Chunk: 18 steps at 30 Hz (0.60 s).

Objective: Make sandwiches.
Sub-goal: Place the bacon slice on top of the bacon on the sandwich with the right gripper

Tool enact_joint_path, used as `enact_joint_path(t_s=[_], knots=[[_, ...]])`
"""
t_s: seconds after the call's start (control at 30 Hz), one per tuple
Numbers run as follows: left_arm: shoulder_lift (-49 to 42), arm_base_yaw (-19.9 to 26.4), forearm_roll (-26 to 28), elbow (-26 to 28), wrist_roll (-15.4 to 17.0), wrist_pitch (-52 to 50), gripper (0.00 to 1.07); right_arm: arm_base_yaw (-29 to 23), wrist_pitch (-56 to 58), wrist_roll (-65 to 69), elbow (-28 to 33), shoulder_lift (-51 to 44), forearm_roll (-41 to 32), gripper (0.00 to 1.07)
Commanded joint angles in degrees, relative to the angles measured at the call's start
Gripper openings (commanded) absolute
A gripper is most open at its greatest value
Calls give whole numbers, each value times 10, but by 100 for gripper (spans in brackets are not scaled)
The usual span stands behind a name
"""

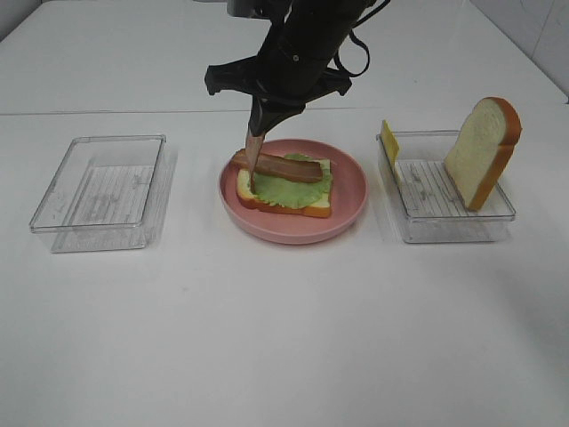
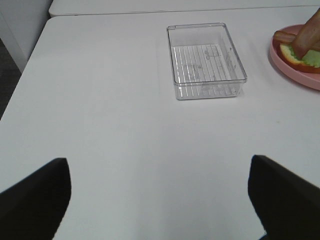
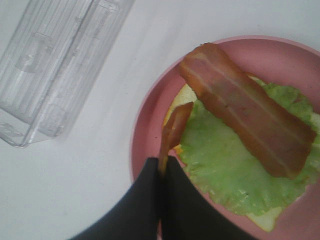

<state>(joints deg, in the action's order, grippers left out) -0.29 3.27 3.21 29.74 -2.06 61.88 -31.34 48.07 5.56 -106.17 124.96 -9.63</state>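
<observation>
The sandwich in the making lies on the pink plate (image 1: 351, 191): a bread slice topped with green lettuce (image 1: 293, 191) and one bacon strip (image 1: 280, 166) across it. My right gripper (image 1: 258, 120) hangs over the plate's left half, shut on a second bacon strip (image 1: 255, 151) that dangles with its lower end touching the lettuce. In the right wrist view the shut fingertips (image 3: 164, 167) pinch this strip (image 3: 172, 131) beside the lying strip (image 3: 245, 110). My left gripper (image 2: 160, 200) is open over bare table, holding nothing; it is out of the high view.
A clear tray (image 1: 444, 227) right of the plate holds an upright bread slice (image 1: 483, 151) and a yellow cheese slice (image 1: 389, 142) leaning at its left wall. An empty clear tray (image 1: 98, 191) sits left of the plate, also the tray (image 2: 206, 60) in the left wrist view.
</observation>
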Motion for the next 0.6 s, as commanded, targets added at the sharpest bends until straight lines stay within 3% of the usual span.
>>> enact_joint_path(t_s=[0.03,0.27,0.6], knots=[[-7,1,5,-1,0,-4,88,2,-6,-6,-4,6,22,0],[-7,1,5,-1,0,-4,88,2,-3,77,-4,26,162,0],[-7,1,5,-1,0,-4,88,2,-6,82,-4,63,196,0]])
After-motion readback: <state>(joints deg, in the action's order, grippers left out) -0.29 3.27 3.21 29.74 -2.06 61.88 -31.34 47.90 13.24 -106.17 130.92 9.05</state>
